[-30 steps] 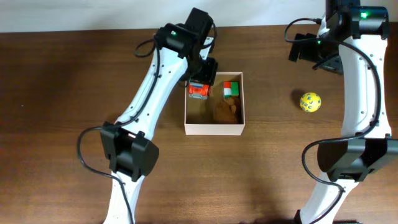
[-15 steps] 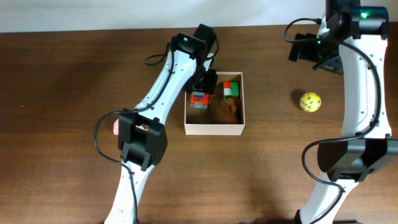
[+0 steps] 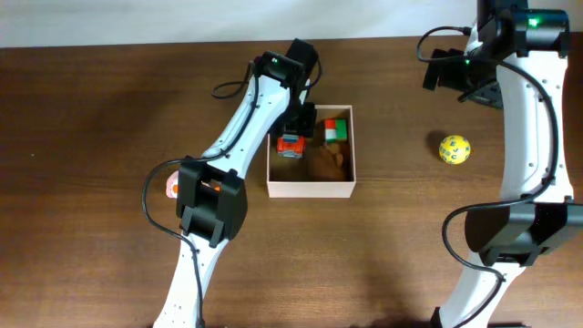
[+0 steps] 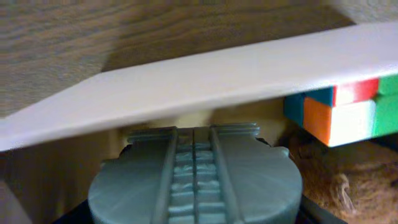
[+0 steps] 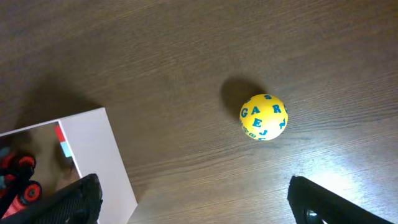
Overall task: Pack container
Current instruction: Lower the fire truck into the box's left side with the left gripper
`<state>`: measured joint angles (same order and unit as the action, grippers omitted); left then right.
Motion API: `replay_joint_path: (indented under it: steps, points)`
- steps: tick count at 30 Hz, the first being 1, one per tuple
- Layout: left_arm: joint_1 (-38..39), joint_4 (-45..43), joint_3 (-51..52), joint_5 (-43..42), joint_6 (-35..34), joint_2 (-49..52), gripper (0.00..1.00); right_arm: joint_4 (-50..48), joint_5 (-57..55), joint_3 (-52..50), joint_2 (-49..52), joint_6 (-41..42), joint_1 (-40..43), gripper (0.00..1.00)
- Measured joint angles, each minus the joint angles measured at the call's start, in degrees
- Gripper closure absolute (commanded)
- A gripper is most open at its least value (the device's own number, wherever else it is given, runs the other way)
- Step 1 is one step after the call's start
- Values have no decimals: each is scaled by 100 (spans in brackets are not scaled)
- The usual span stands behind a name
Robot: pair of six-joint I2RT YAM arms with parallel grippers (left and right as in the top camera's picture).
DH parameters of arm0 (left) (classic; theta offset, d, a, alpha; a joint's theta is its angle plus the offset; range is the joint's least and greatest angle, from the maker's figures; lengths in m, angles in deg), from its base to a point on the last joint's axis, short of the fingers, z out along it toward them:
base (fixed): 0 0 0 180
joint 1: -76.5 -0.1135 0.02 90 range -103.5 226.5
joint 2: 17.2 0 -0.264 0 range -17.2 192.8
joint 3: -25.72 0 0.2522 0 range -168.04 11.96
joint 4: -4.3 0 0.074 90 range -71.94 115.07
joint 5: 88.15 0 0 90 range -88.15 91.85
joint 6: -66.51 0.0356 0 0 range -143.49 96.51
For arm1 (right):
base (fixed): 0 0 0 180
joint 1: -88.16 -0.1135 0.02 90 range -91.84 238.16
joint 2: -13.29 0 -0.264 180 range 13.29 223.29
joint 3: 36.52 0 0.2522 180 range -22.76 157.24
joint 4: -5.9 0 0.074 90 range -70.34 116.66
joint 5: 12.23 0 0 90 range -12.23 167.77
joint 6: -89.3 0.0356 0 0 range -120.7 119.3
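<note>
1. container (image 3: pixel 310 189): white-walled square box, tan inside, on the brown wood surface (image 3: pixel 91 137), centre of the overhead frame and slightly above the middle.
2. left tool (image 3: pixel 297 130): reaches down into the container's upper-left corner and is clamped on a red toy car (image 3: pixel 291 145), which sits right at its tip against the left wall.
3. Left wrist view: the container's white wall runs diagonally across the frame. A grey ribbed part (image 4: pixel 193 180) fills the bottom centre, too close to read clearly.
4. Also in the container: a colour cube (image 3: pixel 338 129) in the upper-right corner, and a brown plush (image 3: pixel 330 162) just below it.
5. right tool (image 5: pixel 193 193): upper right of the overhead frame, fingers spread wide with nothing between them.
6. yellow ball (image 3: pixel 455 148) with blue letters: on the surface right of the container, well apart from it. It sits right of centre in the right wrist view.
7. Small pink thing (image 3: pixel 171 186): left of the container, mostly hidden by the left arm, can't ID.
</note>
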<state>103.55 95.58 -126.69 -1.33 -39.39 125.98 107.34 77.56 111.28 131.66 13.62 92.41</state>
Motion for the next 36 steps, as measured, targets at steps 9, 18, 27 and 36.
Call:
replay_joint_path:
  steps: [9, 18, 27, 36]
  points:
    - [0, -85, 0, 114, -22, 0, 44, 0, 0, 0, 0, 0, 0, 1]
    - [0, -101, 0, 129, -22, 0, 38, 0, 0, 0, 0, 0, 0, 1]
    - [0, -105, 0, 129, -22, 0, 37, 0, 0, 0, 0, 0, 0, 1]
    - [0, -109, 0, 129, -24, 0, 33, 0, 0, 0, 0, 0, 0, 1]
